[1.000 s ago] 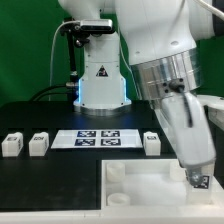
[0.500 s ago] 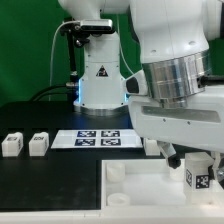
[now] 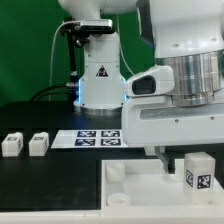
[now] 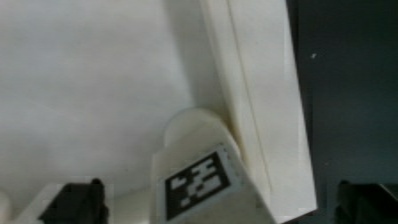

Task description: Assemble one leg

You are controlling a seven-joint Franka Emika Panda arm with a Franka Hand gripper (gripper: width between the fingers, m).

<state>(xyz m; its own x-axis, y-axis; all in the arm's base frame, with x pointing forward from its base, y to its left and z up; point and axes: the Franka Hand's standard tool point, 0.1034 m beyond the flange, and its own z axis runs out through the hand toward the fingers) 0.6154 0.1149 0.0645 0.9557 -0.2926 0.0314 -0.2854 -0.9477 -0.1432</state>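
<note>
One leg (image 3: 197, 172), a small white block with a black-and-white tag, stands upright on the near right corner socket of the large flat white square piece (image 3: 135, 195). My gripper (image 3: 193, 152) hangs straight over it. In the wrist view the leg (image 4: 210, 178) sits on the rounded corner (image 4: 187, 125) of the white piece, between my gripper's (image 4: 222, 203) dark fingertips (image 4: 80, 202). The jaws stand wide, with clear gaps on both sides of the leg, so they are open and touch nothing.
Two more legs (image 3: 12, 144) (image 3: 38, 143) stand on the black table at the exterior view's left. The marker board (image 3: 95, 138) lies in the middle. The arm's white base (image 3: 100, 80) stands behind it. My hand hides the table's right part.
My hand has swung from a tilt to upright over the right corner and now fills more of the view. The leg has stayed in the same spot. A leg beside the marker board is now hidden.
</note>
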